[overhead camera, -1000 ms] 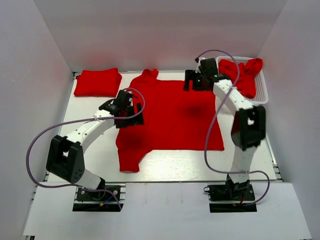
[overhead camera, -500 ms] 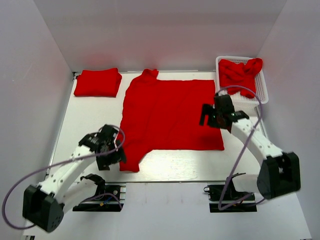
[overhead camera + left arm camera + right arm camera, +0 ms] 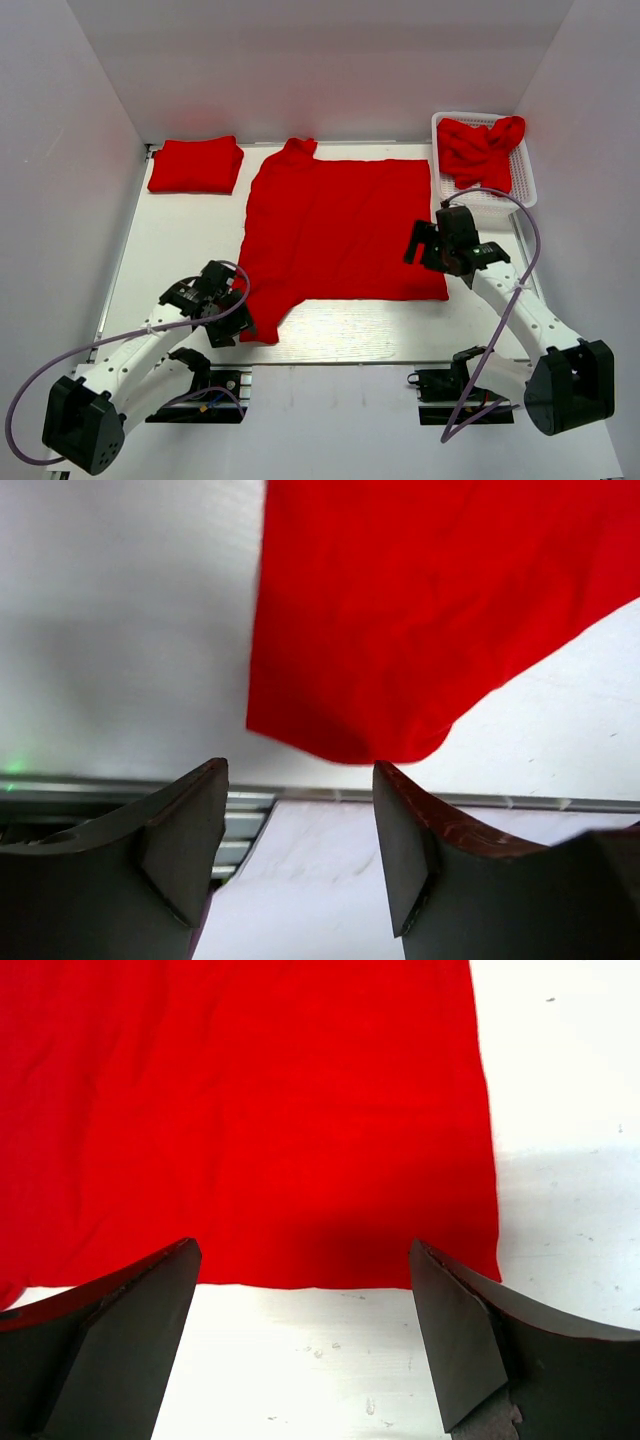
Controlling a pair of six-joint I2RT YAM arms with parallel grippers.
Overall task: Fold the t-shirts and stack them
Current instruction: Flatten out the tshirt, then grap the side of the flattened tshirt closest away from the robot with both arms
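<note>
My left hand (image 3: pixel 300 780) and right hand (image 3: pixel 305 1252) are both wide open and empty, with the edge of the flat t-shirt (image 3: pixel 340 225) just ahead of each, so closing short would pinch bare tabletop (image 3: pixel 180 240), not fabric.

Our left arm (image 3: pixel 135 345) lies low, its elbow folded back at the near left, the forearm reaching forward and to the right. Our left gripper (image 3: pixel 300 777) points down and ahead, its two dark fingers apart with nothing between them. Our right arm (image 3: pixel 520 300) slants from a folded elbow at the near right toward the middle. Our right gripper (image 3: pixel 303 1255) is spread wide, holding nothing.
</note>
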